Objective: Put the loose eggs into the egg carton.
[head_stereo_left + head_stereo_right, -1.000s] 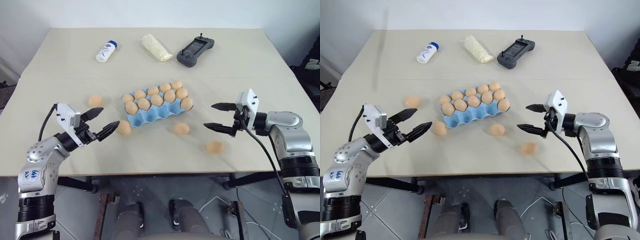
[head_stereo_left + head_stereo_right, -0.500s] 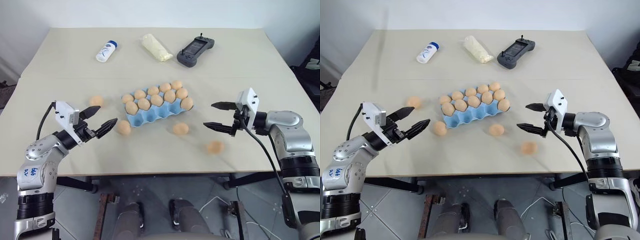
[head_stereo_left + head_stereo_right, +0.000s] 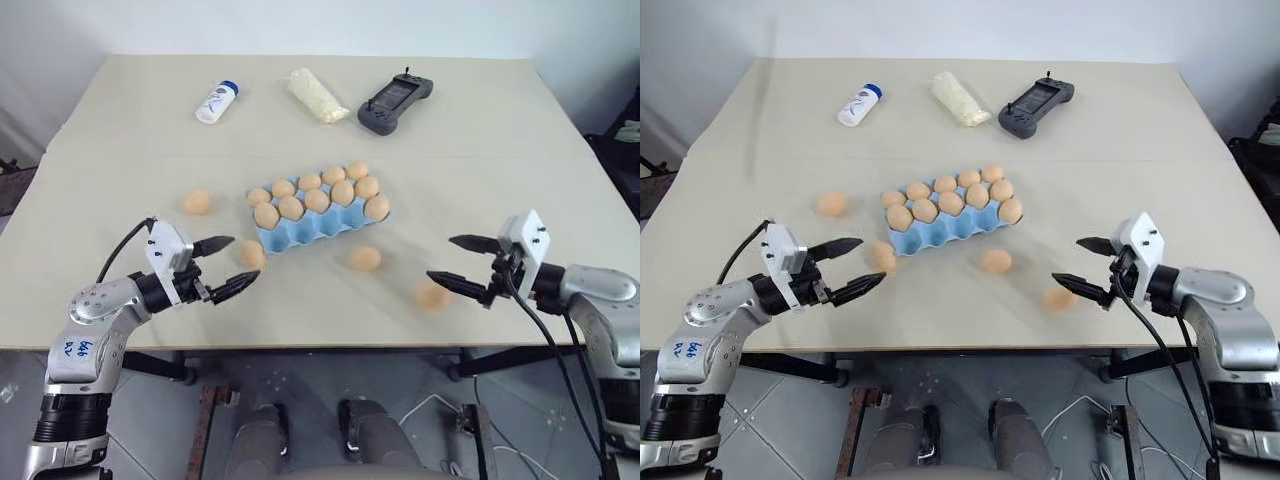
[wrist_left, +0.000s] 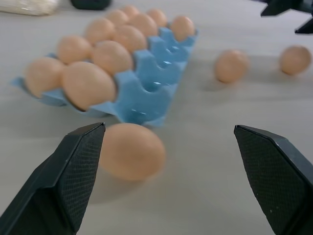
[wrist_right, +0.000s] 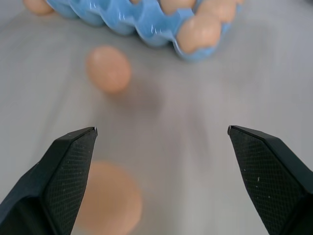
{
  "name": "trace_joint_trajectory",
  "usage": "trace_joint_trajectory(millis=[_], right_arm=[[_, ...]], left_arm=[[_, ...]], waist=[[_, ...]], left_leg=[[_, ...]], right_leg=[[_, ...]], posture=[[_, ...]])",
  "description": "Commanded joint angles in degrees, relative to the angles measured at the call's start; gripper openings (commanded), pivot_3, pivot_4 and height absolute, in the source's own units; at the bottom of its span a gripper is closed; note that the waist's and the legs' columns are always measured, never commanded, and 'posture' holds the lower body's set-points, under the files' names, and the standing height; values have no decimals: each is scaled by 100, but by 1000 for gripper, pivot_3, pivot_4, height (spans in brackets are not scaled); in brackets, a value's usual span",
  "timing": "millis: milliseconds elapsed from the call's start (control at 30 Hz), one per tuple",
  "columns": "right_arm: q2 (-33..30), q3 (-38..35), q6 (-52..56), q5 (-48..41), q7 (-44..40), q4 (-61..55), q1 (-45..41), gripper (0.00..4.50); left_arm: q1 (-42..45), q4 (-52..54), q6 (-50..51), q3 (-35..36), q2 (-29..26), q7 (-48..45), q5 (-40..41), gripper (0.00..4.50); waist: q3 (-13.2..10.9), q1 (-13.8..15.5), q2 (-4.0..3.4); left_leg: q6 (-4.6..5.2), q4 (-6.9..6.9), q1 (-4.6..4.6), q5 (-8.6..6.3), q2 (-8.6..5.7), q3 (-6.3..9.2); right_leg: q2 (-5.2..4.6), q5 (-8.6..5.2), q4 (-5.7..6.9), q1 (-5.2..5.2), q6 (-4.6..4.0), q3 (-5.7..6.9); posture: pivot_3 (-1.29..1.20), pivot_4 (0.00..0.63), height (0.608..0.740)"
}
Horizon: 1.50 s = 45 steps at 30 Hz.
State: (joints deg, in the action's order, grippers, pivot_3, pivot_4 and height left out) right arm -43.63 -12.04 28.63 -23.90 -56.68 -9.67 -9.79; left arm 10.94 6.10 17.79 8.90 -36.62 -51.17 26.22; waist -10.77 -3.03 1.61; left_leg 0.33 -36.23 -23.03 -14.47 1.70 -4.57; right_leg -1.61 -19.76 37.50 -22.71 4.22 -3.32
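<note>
The light blue egg carton sits mid-table, its two far rows full of tan eggs and its near cups empty but for one egg at the right end. Several loose eggs lie around it: one to its left, one at its near left corner, one in front, one further right. My left gripper is open and level, with the corner egg just ahead of its fingertips and untouched. Open too, my right gripper hovers just above the rightmost egg, pointing toward the carton.
Along the far side of the table lie a white bottle, a pale yellowish packet and a dark grey controller. The table's front edge runs just below both grippers.
My right gripper has drawn back toward the front edge and dropped, now by the rightmost egg. My left gripper has swung right, closer to the corner egg. Both stayed open.
</note>
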Motion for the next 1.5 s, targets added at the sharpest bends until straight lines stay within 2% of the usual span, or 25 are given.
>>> trace_joint_trajectory(millis=[33, 200, 300, 533, 867, 967, 1100, 1167, 1333, 1500], right_arm=[[-58, -341, 301, -250, 286, -694, 330, 4500], [24, -544, 464, -442, 542, -1199, 803, 4500], [133, -348, 358, -349, 685, -1172, 896, 4500], [351, 219, 76, -22, 830, -638, 609, 4500], [291, 737, -164, 362, 694, -62, 333, 4500], [287, 723, -202, 337, 607, -64, 356, 3907], [346, 611, -314, 301, 638, -93, 357, 2531], [338, 548, -298, 223, 627, -164, 352, 2077], [347, 346, -209, 15, 741, -346, 157, 1927], [469, 364, -158, -87, 936, -191, -612, 1907]], left_arm=[[170, -57, -247, -56, -50, -268, -20, 4483], [363, -201, -341, -262, 68, -566, 15, 4483], [463, -315, -496, -382, 200, -714, 10, 4483], [431, -465, -588, -615, 346, -905, -60, 4483], [258, -418, -609, -775, 340, -850, -262, 4483], [220, -341, -592, -762, 371, -785, -244, 4500], [176, -278, -575, -724, 407, -718, -210, 4500], [154, -239, -551, -714, 394, -705, -191, 4500], [104, -108, -496, -585, 383, -613, -97, 4500], [113, -4, -424, -466, 406, -452, -28, 4500]], waist=[[0, -15, 0], [0, -7, 0], [1, 0, 1], [0, -8, 1], [0, -2, 1], [0, -2, 1], [1, 0, 1], [1, -2, 1], [0, -8, 1], [0, -20, 1]], left_leg=[[-1, 0, 2, 1, 1, 0], [1, 0, 4, 8, 0, 1], [1, 0, 2, 8, -1, 1], [3, -3, 4, 9, -2, 1], [3, -4, 4, 9, -2, 1], [3, -3, 4, 9, -2, 1], [3, -5, 4, 9, -2, 2], [3, -5, 4, 9, -2, 2], [3, -5, 4, 9, -1, 2], [3, -9, 6, 10, -1, 2]], right_leg=[[1, 0, 2, 0, -3, 0], [2, 0, 6, 2, -5, 0], [2, 0, 4, 2, -4, 0], [6, 0, 9, 2, -4, 0], [5, 0, 10, 2, -4, 0], [5, 0, 10, 1, -4, 0], [5, 0, 12, 2, -4, 1], [5, 1, 13, 2, -4, 0], [5, 0, 14, 2, -4, 1], [5, 1, 19, 2, -4, 0]], posture=[[0, 150, 740], [0, 150, 740], [0, 150, 740], [0, 150, 740], [0, 150, 740], [0, 150, 740], [0, 150, 740], [0, 150, 740], [0, 150, 740], [0, 150, 740]])
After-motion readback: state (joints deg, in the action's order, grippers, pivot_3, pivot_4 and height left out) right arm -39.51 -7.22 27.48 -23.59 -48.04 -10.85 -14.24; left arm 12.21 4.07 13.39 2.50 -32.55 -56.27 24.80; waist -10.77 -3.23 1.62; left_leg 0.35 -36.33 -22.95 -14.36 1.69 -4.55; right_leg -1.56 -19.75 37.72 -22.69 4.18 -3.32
